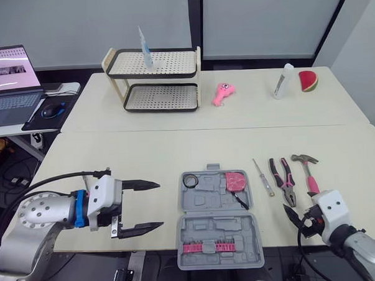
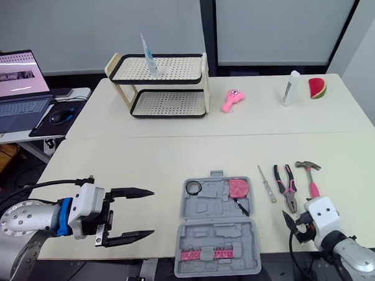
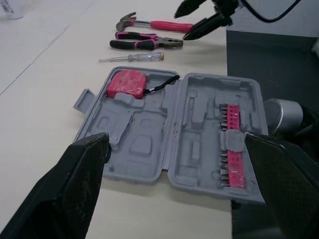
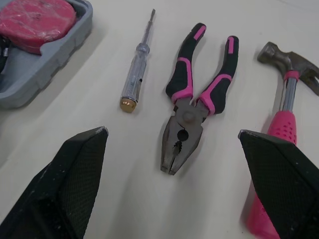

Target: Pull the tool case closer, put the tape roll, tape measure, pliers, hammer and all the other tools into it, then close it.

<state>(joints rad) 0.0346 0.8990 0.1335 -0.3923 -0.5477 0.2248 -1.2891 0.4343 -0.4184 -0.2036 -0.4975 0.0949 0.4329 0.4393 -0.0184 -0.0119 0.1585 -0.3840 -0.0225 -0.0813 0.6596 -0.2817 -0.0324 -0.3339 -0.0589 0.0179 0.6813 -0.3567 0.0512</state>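
- My right gripper (image 1: 297,220) is released, jaws spread wide and empty, at the near edge of the table (image 1: 144,155). My left gripper (image 1: 158,205) is also spread open and empty, just outboard of the tool case (image 1: 209,198).
- The pliers (image 4: 192,112) lie just ahead of my right fingertips, nose toward me and handles pointing away. I judge them dense and stiff, with sleeved handles that give good friction. Take hold across both handles just behind the pivot.
- The hammer (image 1: 308,172) lies just outboard of the pliers. It is probably head-heavy, so grip the shaft near the head.
- The screwdriver (image 1: 262,176) lies inboard, between the pliers and the case. It looks thin and light and may roll.
- The case lies open flat, inboard of my right hand. The tape roll (image 1: 190,181) and tape measure (image 1: 236,180) sit in its far half.
- The case's near rim seems to overhang the table edge, so avoid pushing it toward me. Open room lies beyond the tools.
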